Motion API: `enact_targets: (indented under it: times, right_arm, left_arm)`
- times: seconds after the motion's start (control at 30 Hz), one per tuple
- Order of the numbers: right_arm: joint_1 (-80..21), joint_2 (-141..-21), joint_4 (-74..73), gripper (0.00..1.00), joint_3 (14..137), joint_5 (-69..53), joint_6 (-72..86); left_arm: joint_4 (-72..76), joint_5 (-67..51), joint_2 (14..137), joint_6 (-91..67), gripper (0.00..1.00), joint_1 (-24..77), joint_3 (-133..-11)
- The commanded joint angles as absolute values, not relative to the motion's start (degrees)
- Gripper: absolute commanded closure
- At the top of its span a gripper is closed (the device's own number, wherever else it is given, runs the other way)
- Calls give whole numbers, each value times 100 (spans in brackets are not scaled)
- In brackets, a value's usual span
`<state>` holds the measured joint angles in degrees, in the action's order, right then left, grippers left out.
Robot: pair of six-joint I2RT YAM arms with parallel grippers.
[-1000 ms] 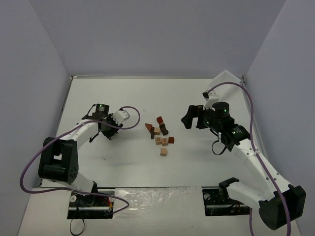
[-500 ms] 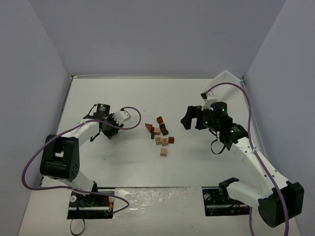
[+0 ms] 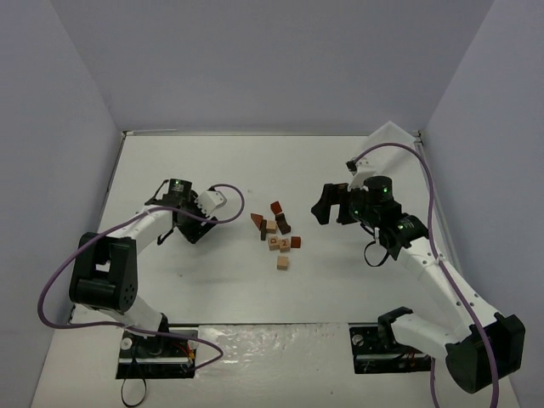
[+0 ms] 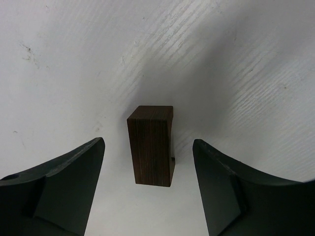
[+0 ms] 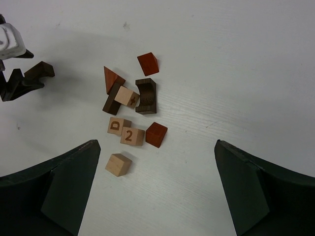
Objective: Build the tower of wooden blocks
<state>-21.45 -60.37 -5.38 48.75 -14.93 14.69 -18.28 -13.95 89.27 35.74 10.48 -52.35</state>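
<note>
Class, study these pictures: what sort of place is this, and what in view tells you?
Probably a robotics lab test cell. A white table is boxed in by plain walls, a left arm and right arm are bolted at its near edge, and small wood blocks lie between them.

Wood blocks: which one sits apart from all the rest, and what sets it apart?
The dark brown block, alone between the fingers of the open left gripper, touching neither. Every other block lies together in the cluster.
</note>
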Motion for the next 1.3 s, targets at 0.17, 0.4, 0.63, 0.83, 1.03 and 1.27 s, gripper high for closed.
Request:
enact_targets:
  times: [0.17,0.4,0.63,0.83,1.03,1.27]
  right_arm:
    - [-2424,-6957,-344,7,5181,-1336,1842]
    - [-3169,-8260,-375,10,5818,-546,1833]
    - [-3556,-9434,-369,29,6370,-145,1510]
    - [-3688,-9924,-383,36,6570,-34,1486]
    - [-3808,-10257,-369,47,6680,131,1554]
    - [-3910,-10554,-369,47,6861,316,1502]
  left_arm:
    - [-1899,-1286,7865,1631,23,1126,-6451]
    - [-1890,-1054,7016,-716,17,1337,-6507]
    - [-1876,-1207,6265,-1974,16,1415,-5889]
    - [-1951,-1455,5949,-2221,16,1420,-5689]
    - [-1951,-1535,5849,-2200,16,1415,-5576]
    - [-2101,-1638,5756,-2145,16,1425,-5501]
